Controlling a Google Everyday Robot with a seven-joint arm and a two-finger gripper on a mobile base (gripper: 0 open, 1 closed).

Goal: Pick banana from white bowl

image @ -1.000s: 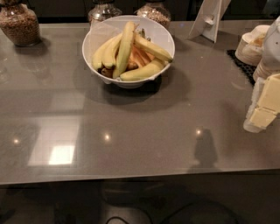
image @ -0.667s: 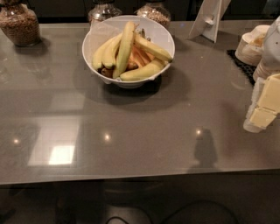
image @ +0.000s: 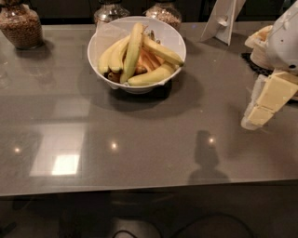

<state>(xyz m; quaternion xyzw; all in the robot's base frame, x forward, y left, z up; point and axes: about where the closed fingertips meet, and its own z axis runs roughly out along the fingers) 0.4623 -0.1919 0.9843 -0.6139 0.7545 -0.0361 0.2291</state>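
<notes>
- Camera view looks down across a glossy grey surface [image: 139,139], with the white bowl [image: 108,31] standing at the back, left of the middle.
- The banana [image: 160,50], plain yellow and nearly straight, lies in the bowl's right half. It slants from near the middle of the pile down to the right rim, and its far end rests at that rim.
- A longer, greenish-yellow banana [image: 132,50] stands steeply through the middle of the pile, its top touching the near end of the task banana.
- A curved yellow banana [image: 150,76] lies along the front of the bowl, below the task banana.
- Two more yellow bananas [image: 109,56] lean against the left wall.
- Orange pieces [image: 150,60] show between the fruit; their kind cannot be told.
- The end effector [image: 253,118] hangs at the right edge, well above the surface and well apart from the bowl, pointing down and to the left.
- It is made of cream-coloured blocks under the white arm housing [image: 286,37]. Whether it is apart or together cannot be told, and nothing is seen in it.
- Behind the arm sits a stack of small cream bowls [image: 260,41] on a dark mat [image: 251,62].
- A glass jar with brown contents [image: 18,25] stands at the back left corner.
- Two more jars [image: 108,10] [image: 165,13] stand just behind the white bowl.
- A white folded stand [image: 221,18] rests at the back, right of the bowl.
- Bright light patches [image: 65,163] reflect on the front left of the surface.
</notes>
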